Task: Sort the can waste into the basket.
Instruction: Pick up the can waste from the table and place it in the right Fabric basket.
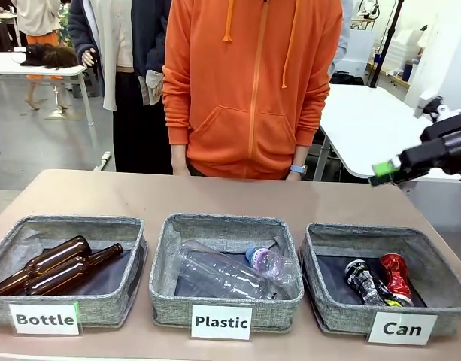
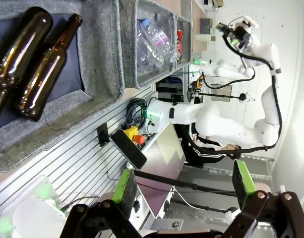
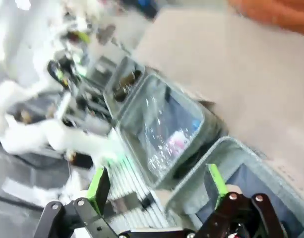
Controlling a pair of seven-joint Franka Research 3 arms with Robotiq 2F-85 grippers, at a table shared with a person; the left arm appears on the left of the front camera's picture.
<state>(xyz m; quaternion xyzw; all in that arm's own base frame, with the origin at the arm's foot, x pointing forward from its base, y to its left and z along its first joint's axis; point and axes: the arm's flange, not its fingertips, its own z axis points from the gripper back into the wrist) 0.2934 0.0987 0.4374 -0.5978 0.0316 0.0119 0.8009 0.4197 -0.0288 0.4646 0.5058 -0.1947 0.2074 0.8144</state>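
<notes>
showing progress: both pieces of can waste, the red can (image 1: 396, 276) and the black can (image 1: 362, 281), lie inside the basket (image 1: 441, 282) labelled "can" at the near right corner of the tabletop (image 1: 215, 197); judged from this, the sorting looks complete, with no can left on the open tabletop.
remaining: probably nothing but drawing the arms back.
right gripper (image 1: 383, 170): raised above the far right edge of the tabletop, its fingers (image 3: 98, 183) spread and released, grasping nothing.
left gripper (image 2: 184, 186): fingers (image 2: 124, 186) apart and released, nothing between them, off the near left side by the bottle bin (image 2: 99, 54).
red can: thin metal, dented and crumpled, glossy.
black can: twisted metal with a silver top, touching the red can.
basket: grey woven fabric, soft rectangular walls, dark flat bottom, white card label.
other bins: same grey fabric; brown glass bottles (image 1: 53, 266) smooth and rigid at the left, clear plastic bottles (image 1: 230, 274) creased and translucent in the middle.
tabletop: matt, pale brown, flat.
</notes>
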